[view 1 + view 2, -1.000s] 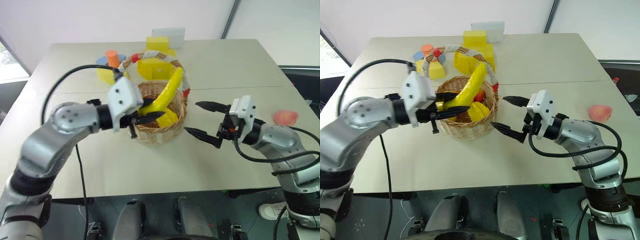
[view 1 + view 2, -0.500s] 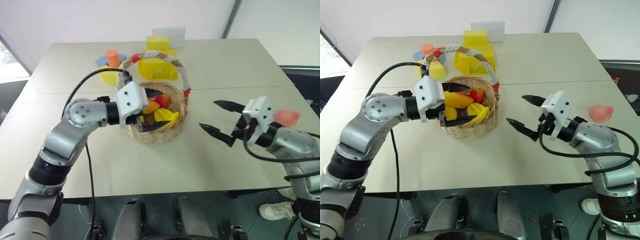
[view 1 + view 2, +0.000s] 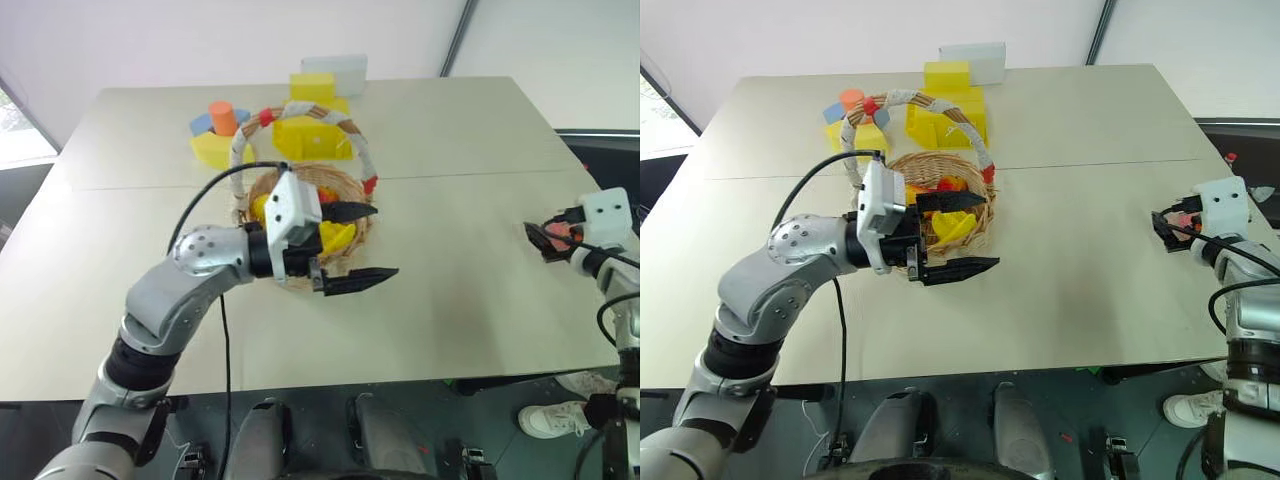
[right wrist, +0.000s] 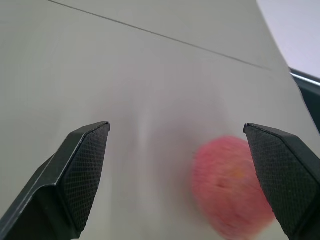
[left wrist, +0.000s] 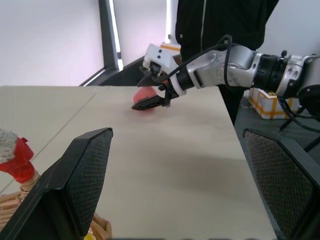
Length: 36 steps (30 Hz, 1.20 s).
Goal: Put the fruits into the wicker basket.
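Observation:
The wicker basket (image 3: 352, 184) stands mid-table under its tall banded handle (image 3: 300, 108). Yellow fruits (image 3: 340, 236) and a red piece (image 3: 951, 185) lie inside it. My left gripper (image 3: 362, 246) is open and empty just in front of the basket's right side, pointing right. The pink-red peach (image 4: 232, 187) rests on the table near the right edge, also seen as the peach (image 5: 145, 93) in the left wrist view. My right gripper (image 4: 177, 170) is open right before the peach, apart from it, and appears as the right gripper (image 3: 545, 238) at the far right.
Behind the basket stand a yellow block box (image 3: 315, 135), an orange cylinder (image 3: 223, 115), a blue block (image 3: 204, 123), a yellow wedge (image 3: 214, 150) and a white box (image 3: 335, 70). The table's right edge (image 3: 600, 185) runs close to the peach. A person in dark clothes (image 5: 220, 20) stands beyond it.
My left gripper let the banana go into the basket, opened and drew right past the rim. The right arm swung far right to the peach, staying open.

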Tool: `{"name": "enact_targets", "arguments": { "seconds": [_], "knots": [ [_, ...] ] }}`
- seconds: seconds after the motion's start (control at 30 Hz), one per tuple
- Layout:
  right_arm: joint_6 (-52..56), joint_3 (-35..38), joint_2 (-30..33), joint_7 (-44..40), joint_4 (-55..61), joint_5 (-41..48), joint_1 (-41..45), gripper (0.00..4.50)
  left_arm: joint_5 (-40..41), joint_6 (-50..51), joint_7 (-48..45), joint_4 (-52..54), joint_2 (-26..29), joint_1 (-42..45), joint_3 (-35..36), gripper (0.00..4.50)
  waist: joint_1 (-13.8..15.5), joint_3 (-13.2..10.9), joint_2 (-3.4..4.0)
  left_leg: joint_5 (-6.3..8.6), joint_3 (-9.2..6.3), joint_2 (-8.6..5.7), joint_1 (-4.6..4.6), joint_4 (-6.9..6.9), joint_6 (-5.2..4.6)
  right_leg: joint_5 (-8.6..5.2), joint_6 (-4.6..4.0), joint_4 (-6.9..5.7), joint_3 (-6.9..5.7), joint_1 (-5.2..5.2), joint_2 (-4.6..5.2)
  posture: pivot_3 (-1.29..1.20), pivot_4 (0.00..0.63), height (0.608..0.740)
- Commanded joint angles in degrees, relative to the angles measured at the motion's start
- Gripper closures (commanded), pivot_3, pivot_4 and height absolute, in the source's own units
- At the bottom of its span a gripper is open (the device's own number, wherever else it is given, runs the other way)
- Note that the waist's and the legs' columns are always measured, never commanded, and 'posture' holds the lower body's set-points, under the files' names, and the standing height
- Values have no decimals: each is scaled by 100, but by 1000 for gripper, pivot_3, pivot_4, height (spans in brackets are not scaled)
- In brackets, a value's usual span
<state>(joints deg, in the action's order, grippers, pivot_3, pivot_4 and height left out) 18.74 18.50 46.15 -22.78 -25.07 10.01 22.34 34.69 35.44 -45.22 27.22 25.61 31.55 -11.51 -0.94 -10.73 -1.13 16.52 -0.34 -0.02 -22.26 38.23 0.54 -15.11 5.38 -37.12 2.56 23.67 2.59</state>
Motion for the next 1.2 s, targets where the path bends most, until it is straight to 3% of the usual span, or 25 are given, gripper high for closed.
{"name": "enact_targets", "arguments": {
  "seconds": [0.03,0.27,0.6,0.7,0.8,0.87,1.03,1.2],
  "knots": [
    [-398,170,26,248,-662,-84,398,0,-184,-86,126,10,-77,-50,-58,40,-7,1,2,0,1,0,1,0,0,0,0,0,2,0,0,0,150,740],
    [-374,180,-46,346,-1506,6,818,0,-500,-273,170,-81,-135,-257,-114,40,-2,1,3,0,2,0,2,0,0,0,0,1,5,-2,-1,0,150,740],
    [-716,105,50,602,-1884,-286,694,0,-716,-500,95,-284,-188,-319,-105,40,-18,2,3,0,3,0,9,0,0,0,0,2,6,-9,-1,0,150,740],
    [-729,171,27,590,-1835,-232,665,880,-759,-557,96,-330,-203,-323,-99,0,-22,2,3,0,3,0,11,0,0,0,0,2,7,-10,-2,0,150,740],
    [-768,166,41,599,-1733,-263,601,2192,-766,-587,75,-312,-190,-373,-56,0,-10,2,4,0,3,0,13,0,0,0,0,2,7,-13,-2,0,150,740],
    [-813,140,51,617,-1635,-301,548,2437,-763,-606,48,-278,-146,-431,5,0,-8,2,4,0,3,0,13,0,0,0,0,3,7,-14,-1,0,150,740],
    [-1215,-205,162,56,-64,-428,46,2437,-635,-566,23,-165,123,-554,434,0,-20,3,9,0,2,3,12,-1,0,0,0,2,7,-11,-2,0,150,740],
    [-694,-363,188,-1620,3210,997,-627,2437,-174,-463,-182,15,677,-978,1314,0,-110,-1,51,0,2,28,9,-3,0,0,1,-3,9,-1,-14,0,150,740]
  ]
}}
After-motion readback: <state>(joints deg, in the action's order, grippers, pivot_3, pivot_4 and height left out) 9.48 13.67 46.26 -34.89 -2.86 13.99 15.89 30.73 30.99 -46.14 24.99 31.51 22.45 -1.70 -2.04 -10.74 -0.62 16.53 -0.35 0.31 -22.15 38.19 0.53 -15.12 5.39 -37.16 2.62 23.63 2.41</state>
